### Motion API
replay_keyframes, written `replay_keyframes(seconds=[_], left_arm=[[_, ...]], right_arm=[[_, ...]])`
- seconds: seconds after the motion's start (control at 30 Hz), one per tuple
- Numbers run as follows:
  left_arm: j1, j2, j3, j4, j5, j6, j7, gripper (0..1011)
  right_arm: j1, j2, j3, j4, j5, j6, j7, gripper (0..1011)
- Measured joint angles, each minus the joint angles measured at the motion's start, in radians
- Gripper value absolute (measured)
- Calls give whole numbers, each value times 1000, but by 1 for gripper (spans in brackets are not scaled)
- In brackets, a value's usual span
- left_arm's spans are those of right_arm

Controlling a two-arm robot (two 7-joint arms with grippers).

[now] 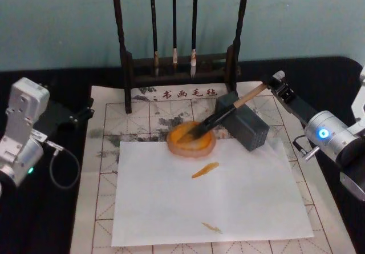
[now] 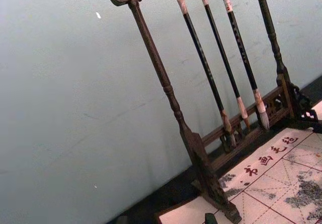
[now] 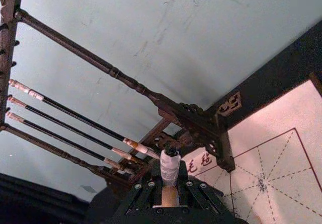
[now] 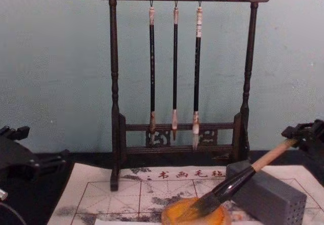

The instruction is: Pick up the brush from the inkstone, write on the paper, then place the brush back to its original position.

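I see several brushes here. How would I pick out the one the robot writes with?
Find the tall dark rack at the back; just before it sits an orange dish. The brush slants up from that dish over a grey block into the right gripper. Unlike the three thin dark brushes hanging on the rack, it is thick with a pale wooden handle.

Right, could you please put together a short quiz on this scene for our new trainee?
1. True or false: the brush has its bristles in the orange inkstone.
2. How many thin brushes hang on the rack?
3. Which gripper is at the brush's handle end: A left, B right?
Key: 1 true; 2 three; 3 B, the right gripper; the left gripper is parked beside the mat's left edge.
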Motion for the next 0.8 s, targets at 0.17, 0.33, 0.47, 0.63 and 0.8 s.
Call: replay_keyframes(seconds=[0.17,0.33,0.47,0.63,0.8], left_arm=[[0,0,0,0,0,0,0,1001],[0,0,0,0,0,0,0,1001],[0,0,0,0,0,0,0,1001],[0,0,0,0,0,0,0,1001],[0,0,0,0,0,0,0,1001]], right_arm=[[0,0,0,1,-2,3,0,195],[-1,2,-2,2,-6,8,1,195],[-2,3,-3,2,-8,11,1,195],[-4,7,-3,-1,-11,15,2,195],[-5,7,-4,-2,-12,16,2,195]])
